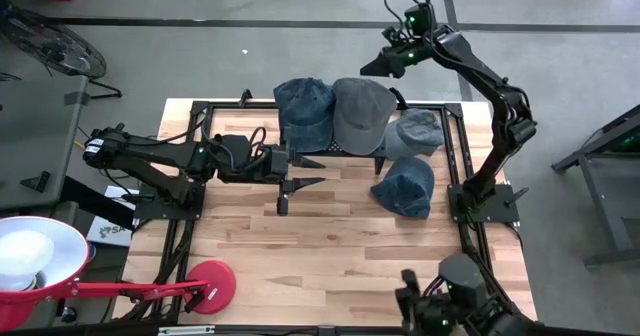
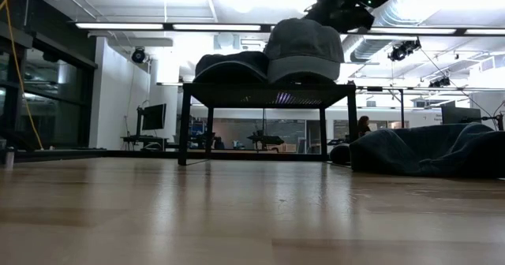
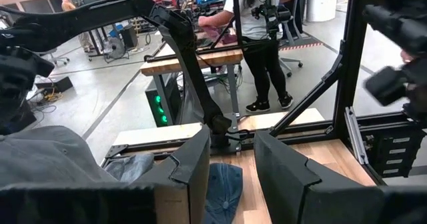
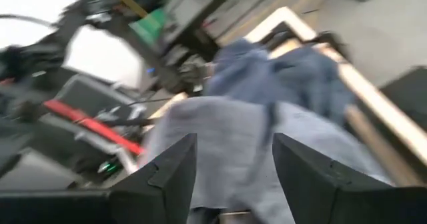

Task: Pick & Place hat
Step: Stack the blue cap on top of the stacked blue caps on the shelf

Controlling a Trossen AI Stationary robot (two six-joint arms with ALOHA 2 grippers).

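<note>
**Four caps at the far side, both claws empty**

You had the grey hat sitting on the small black stand at the far side of the table, side by side and touching a dark blue denim hat on its left. In the high view the grey hat's long axis ran from the far edge toward the near edge, its brim toward the table's middle; in the low view it stood as the tallest thing on the stand, crown up.

Your right gripper hung in the air just beyond the table's far edge, above and behind the grey hat, not touching it. Its fingers stood apart with a clear gap and nothing between them, and past them you looked down on the grey hat and blue cloth beyond.

Your left gripper reached across the table at the stand's near side, its two fingers slightly apart and empty.

Two more caps lay to the right of the stand: a blue-grey one near the right frame rail, and a dark blue one just nearer, touching or almost touching it.

The near half of the table gave you bare wood, with a red round-based tool at the near left corner and a black device over the near right. The black frame hemmed the right and far edges.

You could read no writing or brand on any cap. A person stood in the room beyond.
</note>
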